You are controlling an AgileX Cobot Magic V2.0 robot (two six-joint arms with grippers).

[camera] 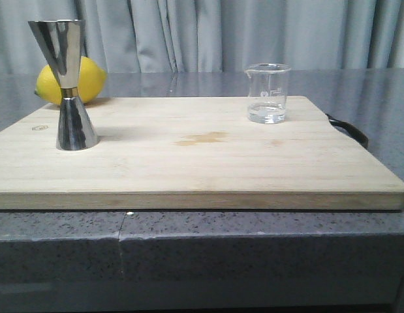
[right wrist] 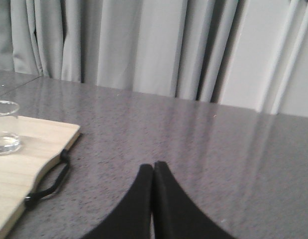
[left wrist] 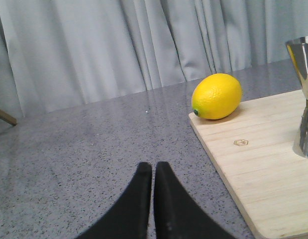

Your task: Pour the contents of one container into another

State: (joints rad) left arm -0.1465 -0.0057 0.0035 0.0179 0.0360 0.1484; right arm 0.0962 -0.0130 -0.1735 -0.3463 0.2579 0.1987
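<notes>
The jaws of the left gripper (left wrist: 153, 172) are pressed together, nothing held between them, above the grey speckled countertop (left wrist: 84, 149) just off the cutting board (camera: 202, 163). The right gripper (right wrist: 154, 171) is likewise closed on nothing, over the countertop beyond the board's black cord loop (right wrist: 49, 181). On the board, the glass beaker (camera: 267, 93) is seen upright near the far right corner, a little clear liquid in its bottom. The steel jigger (camera: 70, 83) is stood upright at the left side, well apart from the beaker. A lemon (left wrist: 216, 96) is seen behind the jigger, resting on the board's far left corner.
</notes>
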